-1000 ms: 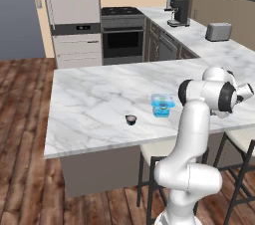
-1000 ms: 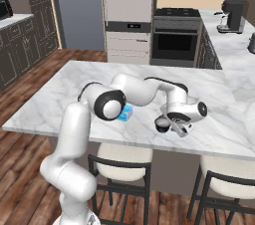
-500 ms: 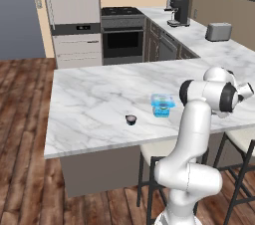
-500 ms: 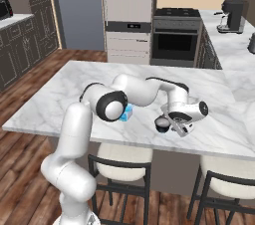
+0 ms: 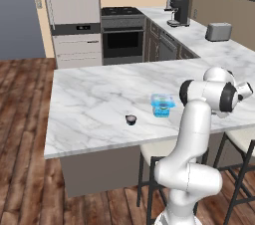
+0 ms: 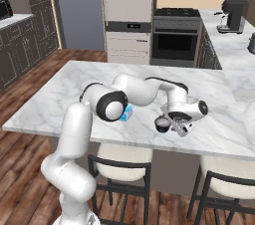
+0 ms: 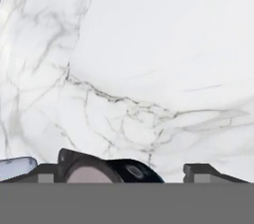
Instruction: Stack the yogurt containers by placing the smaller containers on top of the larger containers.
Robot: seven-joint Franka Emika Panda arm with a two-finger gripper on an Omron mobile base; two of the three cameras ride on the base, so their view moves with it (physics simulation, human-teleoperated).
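The light-blue squarish tub (image 5: 162,105) stands on the marble island (image 5: 94,99); my forearm partly covers the tub (image 6: 127,114) in the right base view. One small dark cup (image 5: 130,119) sits left of the tub, near the front edge. The other dark cup with a pale top (image 6: 162,123) stands right of the tub, close to the island's front edge. My gripper (image 6: 172,125) is low over the counter right beside it. In the hand view this cup (image 7: 99,171) lies between the spread fingertips (image 7: 47,171), a gap only on the right side, and the gripper (image 7: 121,172) is open.
Two stools (image 6: 122,162) stand under the island's front edge. A coffee maker (image 5: 178,11) and a toaster (image 5: 218,31) sit on the far right counter (image 5: 199,37). An oven (image 5: 122,37) and a tall cabinet (image 5: 74,15) line the back wall.
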